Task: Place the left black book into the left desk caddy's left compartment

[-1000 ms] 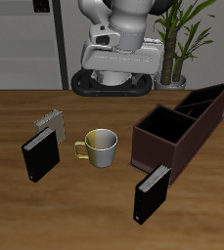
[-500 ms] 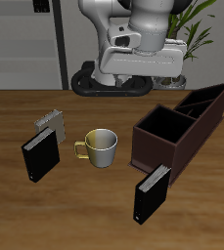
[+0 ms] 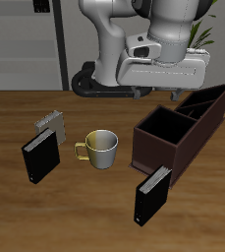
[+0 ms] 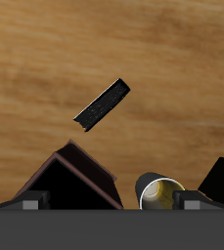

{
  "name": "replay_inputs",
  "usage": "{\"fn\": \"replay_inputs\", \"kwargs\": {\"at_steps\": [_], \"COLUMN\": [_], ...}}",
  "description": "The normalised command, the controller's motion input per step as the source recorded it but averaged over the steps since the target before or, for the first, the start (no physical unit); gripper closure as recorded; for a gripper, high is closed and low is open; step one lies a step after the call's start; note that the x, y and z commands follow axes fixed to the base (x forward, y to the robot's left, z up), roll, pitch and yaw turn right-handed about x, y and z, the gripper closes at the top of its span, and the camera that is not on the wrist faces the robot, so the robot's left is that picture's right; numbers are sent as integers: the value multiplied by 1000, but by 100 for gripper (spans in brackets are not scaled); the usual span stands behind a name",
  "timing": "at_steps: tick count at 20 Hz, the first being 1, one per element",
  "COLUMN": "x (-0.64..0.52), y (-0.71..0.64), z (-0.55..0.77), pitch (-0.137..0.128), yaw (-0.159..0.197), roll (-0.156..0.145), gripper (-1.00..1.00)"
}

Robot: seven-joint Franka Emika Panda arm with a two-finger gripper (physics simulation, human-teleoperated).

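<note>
- Your gripper (image 4: pixel 112 200) is high above the table (image 3: pixel 16 212), empty; only the fingertip housings show, so I cannot tell how wide the jaws are.
- The left black book (image 4: pixel 102 104) stands upright well below it, just before the left desk caddy (image 3: pixel 183 123): a thin matte slab, spine up, easy to pinch.
- The caddy is a thin-walled, dark maroon box; the mug (image 3: pixel 99 147) is nearby.

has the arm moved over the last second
Yes. The arm has swung across the exterior view from above the mug toward the left desk caddy.
</note>
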Motion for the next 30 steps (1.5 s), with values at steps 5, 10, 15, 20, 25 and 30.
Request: {"fn": "replay_inputs", "kwargs": {"at_steps": [5,10,15,20,25,30], "x": [235,182,163,183,134,69], "y": [-95,-82,86,56,-47,-57], "z": [-62,-213,-266,-300,-294,-262], "pitch": [-8,-16,18,15,8,16], "yaw": [-66,-70,-26,-31,-27,-22], "roll": [-44,-8,1,-5,-5,1], "gripper": [-100,-100,-100,-100,-100,-100]}}
